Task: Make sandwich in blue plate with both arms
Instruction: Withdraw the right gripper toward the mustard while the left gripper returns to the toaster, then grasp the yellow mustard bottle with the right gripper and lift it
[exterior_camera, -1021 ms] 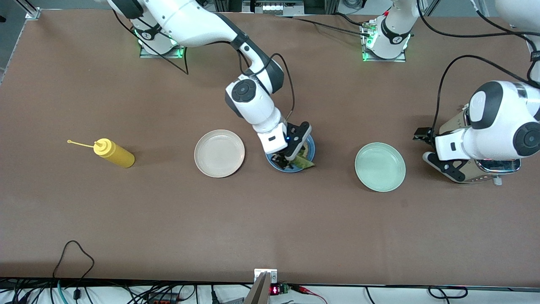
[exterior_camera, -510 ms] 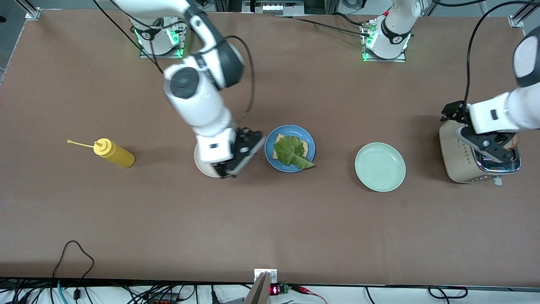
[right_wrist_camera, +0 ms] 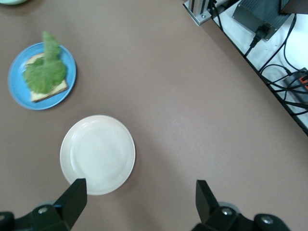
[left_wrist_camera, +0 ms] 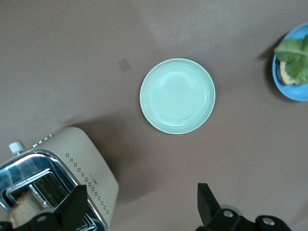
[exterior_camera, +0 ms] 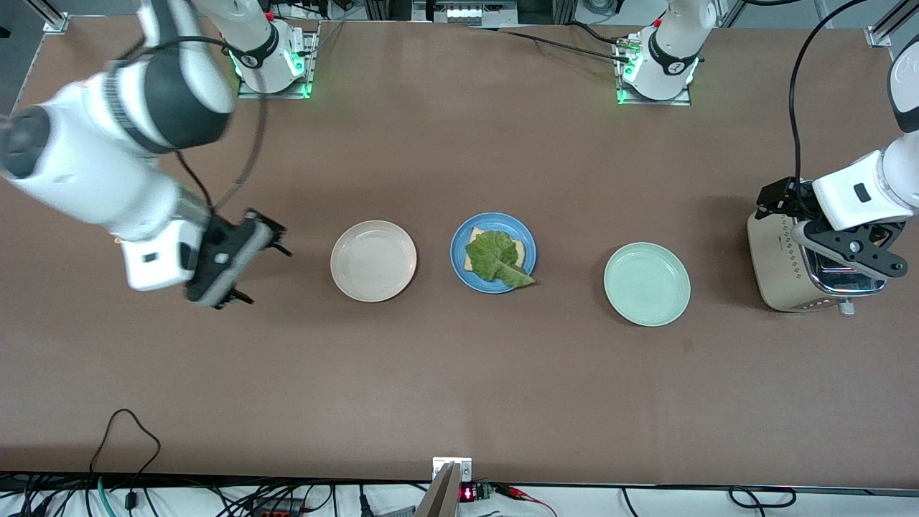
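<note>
The blue plate [exterior_camera: 456,253] sits mid-table between two other plates. One toasted bread slice [exterior_camera: 520,248] lies on it with a green lettuce leaf [exterior_camera: 494,258] on top. My right gripper [exterior_camera: 266,276] hangs open and empty over the bare table, toward the right arm's end, beside the cream plate. In the right wrist view the blue plate [right_wrist_camera: 18,94] and lettuce [right_wrist_camera: 44,72] are well off from the fingers [right_wrist_camera: 74,195]. My left gripper [exterior_camera: 851,251] is open and empty above the toaster [exterior_camera: 774,266]. A bread slice [left_wrist_camera: 20,213] stands in the toaster's slot.
A cream plate [exterior_camera: 373,261] lies beside the blue plate toward the right arm's end. A mint-green plate [exterior_camera: 646,283] lies toward the left arm's end. The right arm covers the table at its own end. Cables run along the table edge [right_wrist_camera: 269,77].
The right arm swung away from the blue plate past the cream plate, leaving the lettuce on the bread. The left gripper rose straight up over the toaster.
</note>
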Controlling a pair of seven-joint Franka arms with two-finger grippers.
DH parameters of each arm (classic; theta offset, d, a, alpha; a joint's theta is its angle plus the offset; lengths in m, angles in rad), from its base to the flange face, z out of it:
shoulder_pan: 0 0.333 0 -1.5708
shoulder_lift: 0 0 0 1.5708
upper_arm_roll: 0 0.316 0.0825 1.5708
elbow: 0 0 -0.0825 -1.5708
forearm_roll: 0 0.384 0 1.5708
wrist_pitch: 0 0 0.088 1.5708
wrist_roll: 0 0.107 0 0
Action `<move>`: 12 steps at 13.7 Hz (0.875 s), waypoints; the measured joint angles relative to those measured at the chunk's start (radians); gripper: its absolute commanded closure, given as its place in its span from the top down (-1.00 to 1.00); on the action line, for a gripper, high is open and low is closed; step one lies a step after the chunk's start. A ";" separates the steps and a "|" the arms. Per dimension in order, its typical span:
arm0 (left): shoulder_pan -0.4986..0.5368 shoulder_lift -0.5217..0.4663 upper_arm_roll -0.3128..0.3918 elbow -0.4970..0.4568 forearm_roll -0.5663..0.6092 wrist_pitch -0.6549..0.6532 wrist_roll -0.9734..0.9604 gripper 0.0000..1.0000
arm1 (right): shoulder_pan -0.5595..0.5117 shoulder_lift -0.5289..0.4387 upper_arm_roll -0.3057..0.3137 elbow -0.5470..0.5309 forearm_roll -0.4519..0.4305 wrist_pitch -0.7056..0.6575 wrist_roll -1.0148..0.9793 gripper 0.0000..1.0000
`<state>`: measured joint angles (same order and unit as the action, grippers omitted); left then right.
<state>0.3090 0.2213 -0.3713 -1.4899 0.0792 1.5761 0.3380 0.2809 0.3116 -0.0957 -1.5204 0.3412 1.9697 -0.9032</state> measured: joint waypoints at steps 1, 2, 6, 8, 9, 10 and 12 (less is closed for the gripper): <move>0.001 0.000 0.001 0.002 0.000 0.002 -0.045 1.00 | -0.045 -0.029 0.000 -0.045 0.053 -0.002 -0.087 1.00; 0.001 0.001 0.002 0.008 0.000 0.003 -0.090 1.00 | -0.094 -0.054 -0.001 -0.085 0.108 -0.015 -0.178 1.00; 0.001 0.001 0.002 0.024 0.003 0.003 -0.155 1.00 | -0.321 -0.067 -0.003 -0.150 0.327 -0.162 -0.534 1.00; 0.001 -0.002 0.001 0.026 0.003 0.003 -0.158 1.00 | -0.416 -0.047 -0.003 -0.160 0.385 -0.218 -0.675 1.00; 0.001 -0.005 -0.001 0.026 0.003 0.003 -0.159 1.00 | -0.458 -0.030 -0.003 -0.162 0.408 -0.240 -0.739 1.00; 0.001 -0.009 -0.003 0.025 0.003 0.002 -0.162 1.00 | -0.501 -0.007 -0.002 -0.163 0.437 -0.268 -0.804 1.00; 0.001 -0.031 -0.008 0.000 0.003 0.016 -0.182 1.00 | -0.577 0.056 -0.002 -0.165 0.487 -0.315 -0.933 1.00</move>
<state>0.3099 0.1903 -0.3790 -1.4895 0.0823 1.5923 0.1563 -0.2965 0.3674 -0.0975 -1.6851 0.8287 1.6547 -1.8363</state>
